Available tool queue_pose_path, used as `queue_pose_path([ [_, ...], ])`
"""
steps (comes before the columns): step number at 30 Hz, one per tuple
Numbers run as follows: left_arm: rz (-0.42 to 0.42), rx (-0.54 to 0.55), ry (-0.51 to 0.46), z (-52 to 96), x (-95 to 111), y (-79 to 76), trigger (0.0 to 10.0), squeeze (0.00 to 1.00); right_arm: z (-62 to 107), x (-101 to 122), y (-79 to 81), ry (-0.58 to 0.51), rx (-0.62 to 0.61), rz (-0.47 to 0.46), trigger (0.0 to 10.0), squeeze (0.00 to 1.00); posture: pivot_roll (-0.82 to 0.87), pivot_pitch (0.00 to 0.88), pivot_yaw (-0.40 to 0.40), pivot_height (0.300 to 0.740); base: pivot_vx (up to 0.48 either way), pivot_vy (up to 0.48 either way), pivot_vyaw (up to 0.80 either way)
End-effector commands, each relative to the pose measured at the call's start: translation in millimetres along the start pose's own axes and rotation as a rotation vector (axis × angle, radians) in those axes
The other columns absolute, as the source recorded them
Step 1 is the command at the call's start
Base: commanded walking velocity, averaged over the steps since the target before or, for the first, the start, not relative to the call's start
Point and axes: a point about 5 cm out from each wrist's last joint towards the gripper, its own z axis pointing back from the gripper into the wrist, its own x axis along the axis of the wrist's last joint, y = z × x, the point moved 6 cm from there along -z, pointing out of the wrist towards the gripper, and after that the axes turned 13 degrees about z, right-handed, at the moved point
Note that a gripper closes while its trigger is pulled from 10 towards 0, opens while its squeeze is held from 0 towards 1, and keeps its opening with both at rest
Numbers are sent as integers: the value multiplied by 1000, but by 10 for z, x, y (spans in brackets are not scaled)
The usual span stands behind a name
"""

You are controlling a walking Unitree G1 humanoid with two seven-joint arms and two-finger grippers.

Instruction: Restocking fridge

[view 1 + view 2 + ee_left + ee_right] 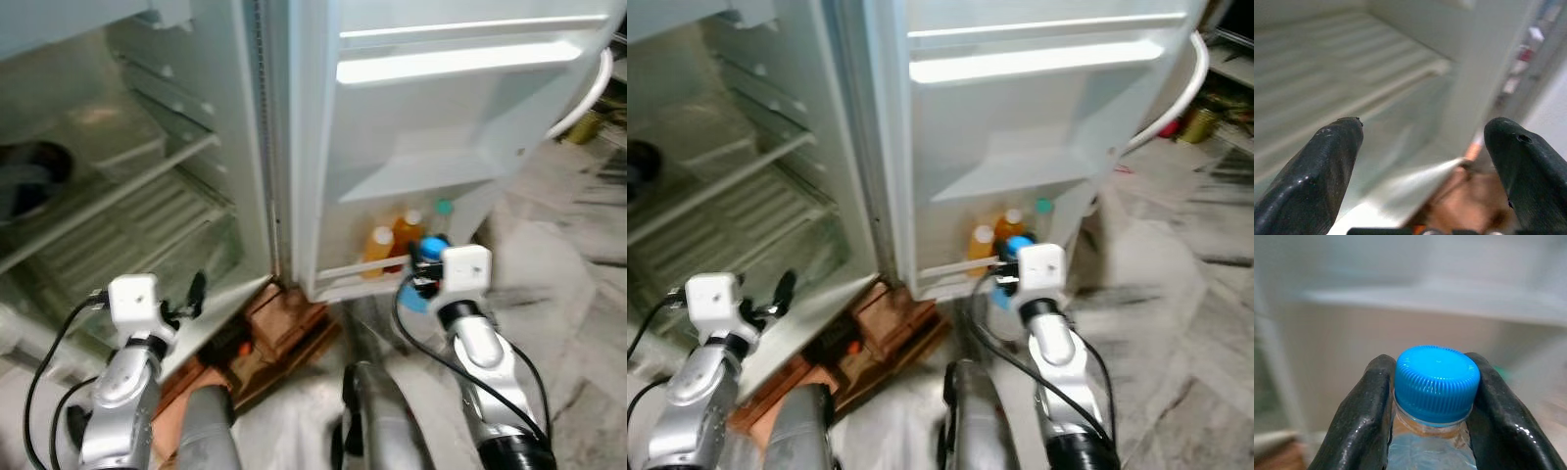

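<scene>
Fridge door shelf (338, 277) is my target: my right gripper (1431, 406), clamped below the cap of a blue-capped water bottle (1436, 382), holds it just before the orange bottles (392, 245), next needing a lift over the rail, while my left gripper (1420, 161) idles, fingers apart.

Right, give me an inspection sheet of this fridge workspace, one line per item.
Surface: door shelf at the bottom of the open fridge door, partly filled; clear and ribbed solid shelves inside the fridge.
Job's things: blue-capped bottle held upright; two orange bottles and a green-capped one standing in the door shelf.
Clutter: dark bowl-like thing inside the fridge, too blurred to identify.
Grippers: right gripper shut on the bottle's neck, by the door shelf; left gripper open, before the fridge's lower edge.
Cables: black cables looping along both arms.
Surroundings: open brown cardboard box below the fridge's edge; marbled floor; white hose behind the door.
</scene>
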Motion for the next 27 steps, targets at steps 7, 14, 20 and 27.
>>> queue_pose_path([
  [7,-16,-8,-6,4,40,-37,10000,0,-79,170,61,-72,62,47,10000,0,53,70,-4,604,0,0,314],
  [14,-22,-3,-9,29,50,-24,10000,0,-182,221,35,-82,45,22,10000,0,64,83,-6,604,0,0,639],
  [20,-22,-21,-10,47,37,-60,10000,0,-158,151,-71,-57,4,26,10000,0,53,90,-8,604,46,0,0],
  [27,-15,-27,-4,36,17,-84,10000,0,-128,139,-57,-54,8,24,10000,0,44,90,-8,604,394,0,0],
])
